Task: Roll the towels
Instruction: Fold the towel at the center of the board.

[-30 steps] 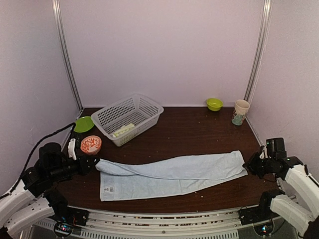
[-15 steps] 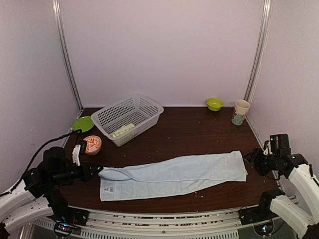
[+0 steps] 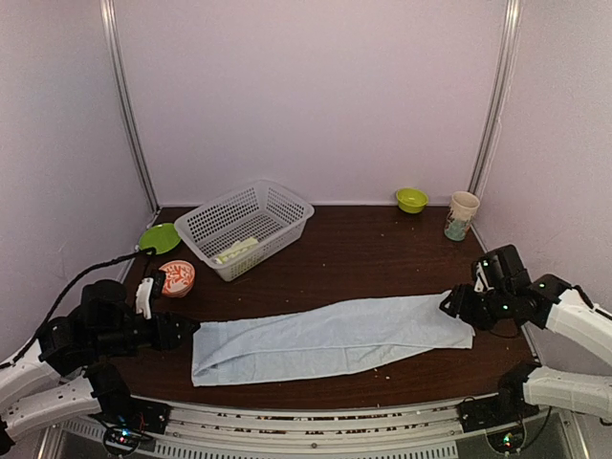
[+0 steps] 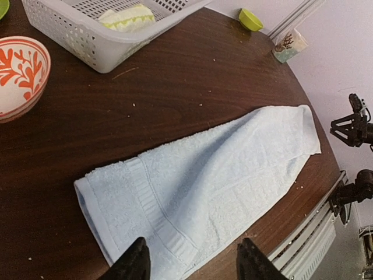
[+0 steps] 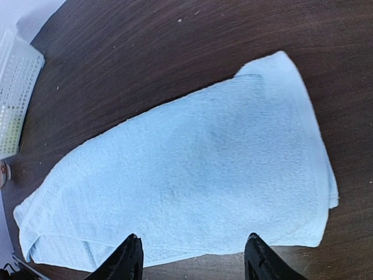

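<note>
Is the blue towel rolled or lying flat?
Lying flat, unrolled: the blue towel stretches lengthwise across the table, no coil at either end.

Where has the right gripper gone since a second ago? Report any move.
Yes. The right gripper shifted left: its tips were right of the cup's line, now left of it, open over the towel's end.

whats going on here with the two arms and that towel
Two robot arms are working on rolling towels. The pale blue towel lies stretched out flat along the near side of the table. The left pincer is open at the towel's left end and the right pincer is open at its right end; neither holds anything. The lime-green towel lies in the white basket at the back left. No roll has been started yet.
</note>
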Action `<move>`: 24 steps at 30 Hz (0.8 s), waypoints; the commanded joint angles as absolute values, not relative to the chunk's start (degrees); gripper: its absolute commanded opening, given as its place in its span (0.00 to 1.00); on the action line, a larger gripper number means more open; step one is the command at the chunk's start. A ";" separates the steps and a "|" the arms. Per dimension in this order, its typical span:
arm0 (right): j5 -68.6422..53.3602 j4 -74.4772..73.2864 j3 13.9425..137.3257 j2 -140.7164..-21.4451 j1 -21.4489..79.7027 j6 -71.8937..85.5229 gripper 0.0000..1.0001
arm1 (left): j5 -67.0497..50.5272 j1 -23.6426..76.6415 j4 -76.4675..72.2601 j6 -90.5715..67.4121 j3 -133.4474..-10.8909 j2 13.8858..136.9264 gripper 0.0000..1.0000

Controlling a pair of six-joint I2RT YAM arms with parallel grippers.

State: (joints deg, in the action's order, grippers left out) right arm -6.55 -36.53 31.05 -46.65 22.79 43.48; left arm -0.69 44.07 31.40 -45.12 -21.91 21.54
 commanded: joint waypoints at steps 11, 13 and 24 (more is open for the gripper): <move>-1.75 -29.57 34.46 -54.46 30.04 42.79 0.57 | 5.17 45.44 39.88 -59.11 -26.86 33.10 0.57; -1.11 -30.23 34.89 -54.12 30.06 42.47 0.56 | 7.78 45.44 39.40 -59.86 -27.82 38.05 0.56; 0.91 -32.47 34.92 -51.74 29.98 41.86 0.55 | 6.28 43.86 29.26 -55.14 -32.16 58.34 0.43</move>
State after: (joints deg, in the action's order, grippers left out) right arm -1.96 -30.81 33.82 -52.95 29.76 42.57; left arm 7.79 44.21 34.94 -57.93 -28.40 54.57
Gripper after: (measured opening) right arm 0.554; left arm 0.458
